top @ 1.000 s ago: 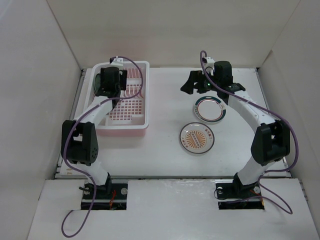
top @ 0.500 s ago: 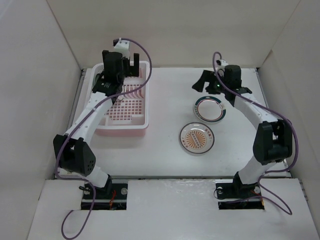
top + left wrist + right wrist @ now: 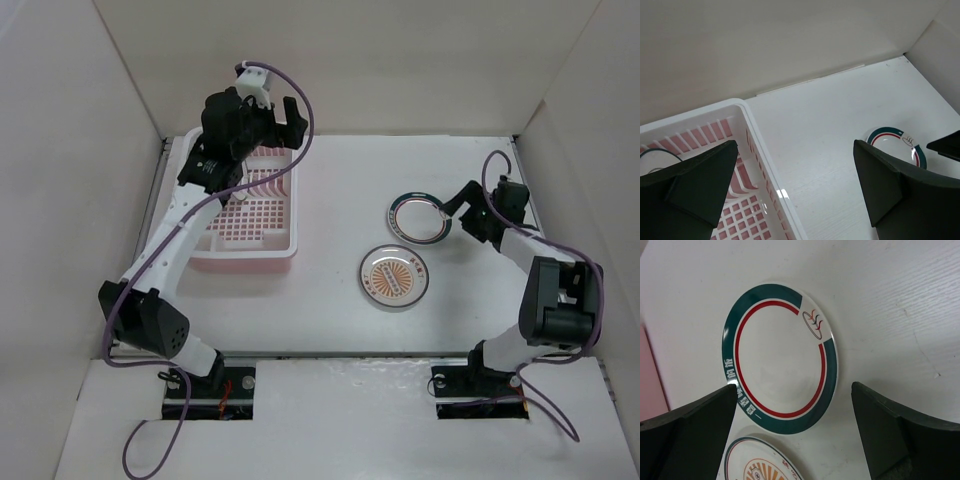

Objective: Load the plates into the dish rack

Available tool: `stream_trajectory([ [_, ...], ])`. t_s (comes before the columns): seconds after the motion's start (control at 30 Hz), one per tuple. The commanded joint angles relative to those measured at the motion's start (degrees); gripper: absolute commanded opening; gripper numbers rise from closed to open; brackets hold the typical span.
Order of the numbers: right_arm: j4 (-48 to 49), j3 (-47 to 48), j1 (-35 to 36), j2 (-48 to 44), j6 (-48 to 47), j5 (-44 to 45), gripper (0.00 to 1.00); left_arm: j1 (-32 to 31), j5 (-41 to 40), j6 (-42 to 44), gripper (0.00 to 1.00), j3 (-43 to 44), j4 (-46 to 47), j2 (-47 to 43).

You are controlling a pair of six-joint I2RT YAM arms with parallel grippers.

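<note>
The pink dish rack stands at the far left. My left gripper is open and empty, raised over the rack's far right corner. In the left wrist view its jaws straddle the rack's white rim, and a plate's edge shows inside the rack. A green-rimmed plate and an orange sunburst plate lie flat on the table. My right gripper is open and empty at the green-rimmed plate's right edge. The right wrist view shows that plate between its open jaws and the sunburst plate below.
White walls enclose the table on the left, back and right. The right arm's elbow stands near the right wall. The left arm reaches over the rack's left side.
My left gripper has risen out of the rack and moved toward its far right corner. My right gripper has swung from behind the green-rimmed plate to its right edge, lower down.
</note>
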Motion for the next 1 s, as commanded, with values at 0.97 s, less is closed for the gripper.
stream_trajectory([
  [0.97, 8.72, 2.18, -1.16, 14.34, 2.66, -10.11, 0.62, 0.26, 2.42, -0.03, 1.0, -0.76, 0.38, -2.85],
])
